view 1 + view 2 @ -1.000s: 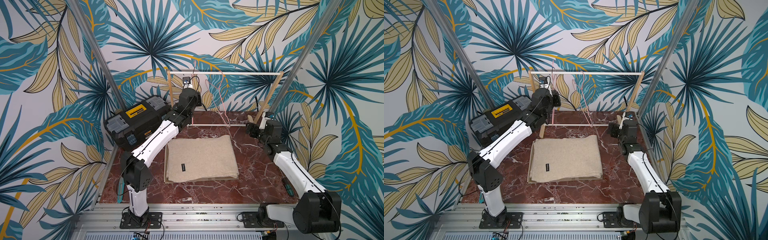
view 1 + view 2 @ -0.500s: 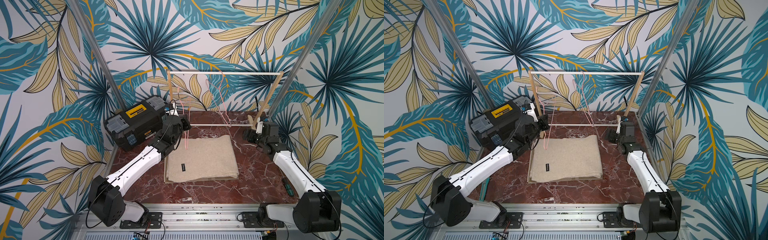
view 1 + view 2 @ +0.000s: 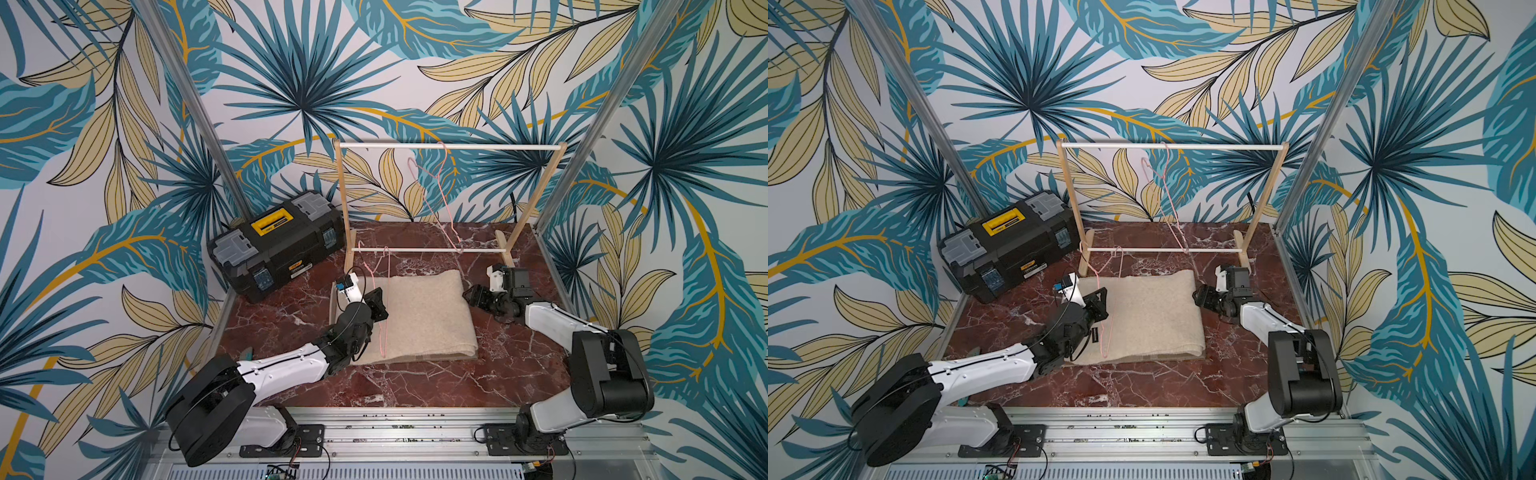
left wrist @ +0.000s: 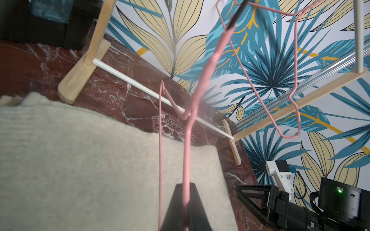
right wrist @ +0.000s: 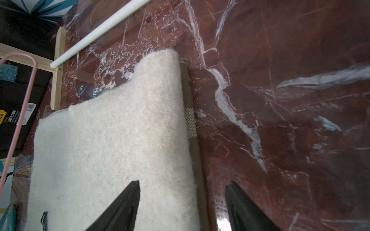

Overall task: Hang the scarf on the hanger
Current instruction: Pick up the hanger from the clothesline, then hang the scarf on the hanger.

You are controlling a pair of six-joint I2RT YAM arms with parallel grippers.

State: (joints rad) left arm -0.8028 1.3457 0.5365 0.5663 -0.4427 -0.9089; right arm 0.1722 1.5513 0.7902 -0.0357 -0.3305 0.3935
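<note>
A beige folded scarf (image 3: 424, 320) (image 3: 1154, 316) lies flat on the red marble table. Over its left edge my left gripper (image 3: 376, 309) (image 3: 1098, 309) is shut on a thin pink wire hanger (image 3: 383, 332) (image 3: 1104, 336). In the left wrist view the wire (image 4: 188, 140) runs up from between the closed fingertips (image 4: 185, 185) above the scarf (image 4: 80, 160). My right gripper (image 3: 471, 297) (image 3: 1200, 297) is low at the scarf's right edge. In the right wrist view it stands open (image 5: 183, 183), one finger over the scarf (image 5: 110, 140), the other over bare marble.
A wooden rack (image 3: 498, 146) (image 3: 1225, 146) stands at the back, with another pink hanger (image 3: 440, 187) (image 3: 1167, 195) on its top rail. A black toolbox (image 3: 278, 241) sits at the back left. A thin brown strip (image 5: 192, 120) lies under the scarf's right edge.
My left arm has come down from the rack's top rail with the hanger to the scarf's left edge. My right gripper has dropped toward the scarf's right edge, its jaws narrowing.
</note>
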